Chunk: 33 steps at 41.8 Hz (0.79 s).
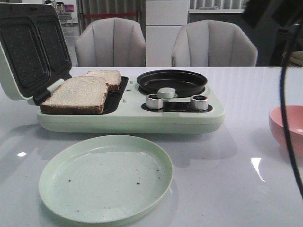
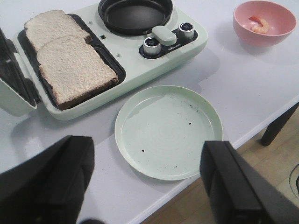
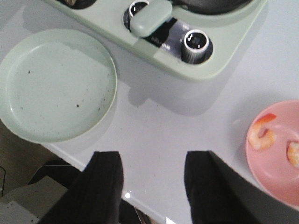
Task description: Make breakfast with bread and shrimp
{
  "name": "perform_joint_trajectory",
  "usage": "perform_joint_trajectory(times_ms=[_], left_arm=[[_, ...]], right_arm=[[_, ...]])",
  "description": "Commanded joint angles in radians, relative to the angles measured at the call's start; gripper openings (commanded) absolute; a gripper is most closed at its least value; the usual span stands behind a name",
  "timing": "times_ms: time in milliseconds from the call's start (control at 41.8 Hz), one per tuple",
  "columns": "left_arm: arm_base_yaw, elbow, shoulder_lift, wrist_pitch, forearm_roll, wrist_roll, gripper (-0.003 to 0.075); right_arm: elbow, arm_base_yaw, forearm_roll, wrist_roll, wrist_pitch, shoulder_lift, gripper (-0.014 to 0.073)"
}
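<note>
Two bread slices lie in the open sandwich maker's tray: the near slice (image 1: 75, 93) (image 2: 74, 67) overlaps the far slice (image 1: 106, 78) (image 2: 51, 27). Two shrimp (image 3: 261, 135) (image 3: 293, 153) lie in a pink bowl (image 1: 286, 126) (image 2: 266, 39) (image 3: 275, 175) at the right; the left wrist view shows one shrimp (image 2: 259, 25). My left gripper (image 2: 147, 184) is open and empty, high above the table's front edge near the pale green plate (image 1: 106, 177) (image 2: 168, 130) (image 3: 56, 84). My right gripper (image 3: 152, 175) is open and empty above bare table between plate and bowl.
The pale green breakfast maker (image 1: 132, 118) has its lid (image 1: 28, 47) raised at left, a round black pan (image 1: 171, 81) (image 2: 134, 14), a green knob (image 1: 166, 92) (image 3: 149, 17) and two silver dials (image 1: 154, 101) (image 1: 199, 102). Two chairs stand behind. A dark cable (image 1: 289, 123) hangs at right.
</note>
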Motion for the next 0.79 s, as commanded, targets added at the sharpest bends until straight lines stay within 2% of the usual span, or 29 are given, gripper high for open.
perform_joint_trajectory(times_ms=[0,239,526,765], left_arm=[[-0.006,-0.028,0.003,-0.074,0.005,0.002,0.0529],[-0.006,-0.028,0.003,-0.074,0.008,0.002,0.0529],[-0.006,-0.031,0.012,-0.069,0.004,0.002,0.0529],[-0.006,-0.111,0.168,0.081,0.022,0.002,0.0529]], right_arm=[[0.062,0.000,-0.011,0.003,-0.062,-0.101,0.0423],[0.221,-0.001,-0.011,0.003,-0.087,-0.254,0.0423],[0.239,-0.001,-0.011,0.003,-0.080,-0.291,0.0423],[0.239,-0.001,-0.011,0.003,-0.080,-0.289,0.0423]])
